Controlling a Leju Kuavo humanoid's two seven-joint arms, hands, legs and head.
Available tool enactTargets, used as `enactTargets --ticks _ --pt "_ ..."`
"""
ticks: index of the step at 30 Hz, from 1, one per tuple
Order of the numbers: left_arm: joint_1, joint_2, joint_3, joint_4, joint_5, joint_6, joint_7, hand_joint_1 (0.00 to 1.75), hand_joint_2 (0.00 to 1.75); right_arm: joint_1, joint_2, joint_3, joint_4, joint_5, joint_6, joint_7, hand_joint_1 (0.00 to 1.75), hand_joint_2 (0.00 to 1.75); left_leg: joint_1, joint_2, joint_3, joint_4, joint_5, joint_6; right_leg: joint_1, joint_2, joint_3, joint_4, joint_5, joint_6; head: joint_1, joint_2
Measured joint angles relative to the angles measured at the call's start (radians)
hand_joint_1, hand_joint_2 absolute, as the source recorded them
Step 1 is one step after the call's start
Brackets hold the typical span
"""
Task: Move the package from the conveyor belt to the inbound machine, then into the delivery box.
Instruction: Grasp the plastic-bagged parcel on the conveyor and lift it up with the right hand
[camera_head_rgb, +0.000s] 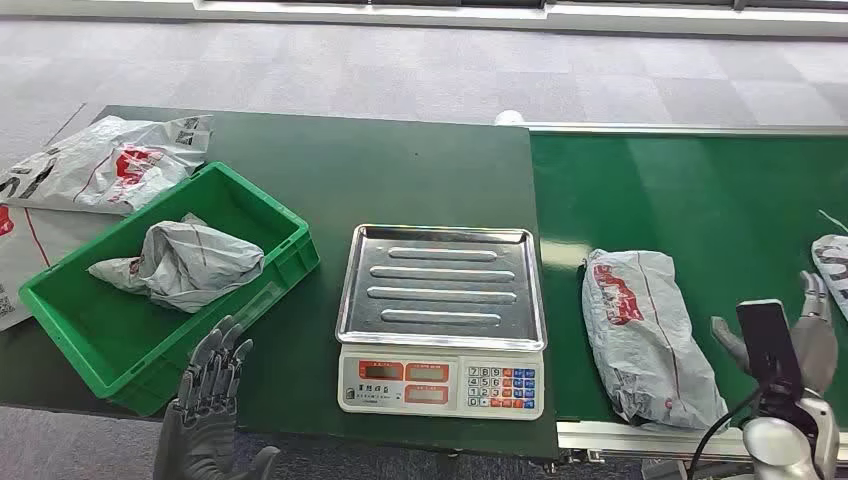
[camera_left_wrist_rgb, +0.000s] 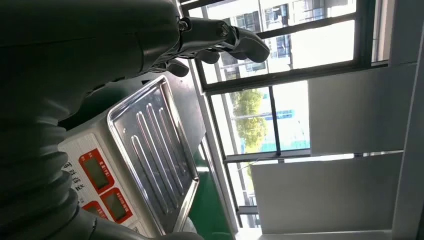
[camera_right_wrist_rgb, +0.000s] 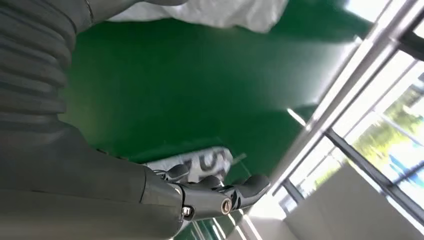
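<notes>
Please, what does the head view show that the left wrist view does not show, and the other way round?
Head view alone: the green bin holding a grey package, two more packages left of the bin, the package on the belt, and the right robot hand, open beside that package.

Left wrist view alone: tall windows with trees outside, and white wall panels.

Both: the scale with its steel tray bare and red displays, and the left robot hand, open and holding nothing.
</notes>
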Motion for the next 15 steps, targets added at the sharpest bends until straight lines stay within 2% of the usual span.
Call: enactTargets --ticks 5,9,15 --pt "-0.009 0.017 0.0 0.018 0.011 -0.004 -0.007 0.0 1.75 -0.043 -0.046 0.096 0.114 0.086 0.265 0.178 0.0 1.75 0.0 0.0 0.0 0.0 0.001 0.001 0.0 0.0 0.0 0.0 0.0 0.0 0.0 0.0" --pt "-0.011 0.023 0.0 0.03 0.016 -0.005 -0.009 0.0 1.75 -0.082 -0.06 0.166 0.21 0.108 0.294 0.201 0.0 1.75 0.0 -0.001 0.0 0.0 0.001 0.001 0.0 -0.001 0.0 0.0 0.0 0.0 0.0 0.0" --pt "-0.012 0.028 0.0 0.036 0.016 -0.006 -0.01 0.0 1.75 -0.109 -0.072 0.207 0.267 0.11 0.303 0.207 0.0 1.75 0.0 -0.001 0.0 0.0 0.001 0.001 0.0 -0.001 0.0 0.0 0.0 0.0 0.0 0.0"
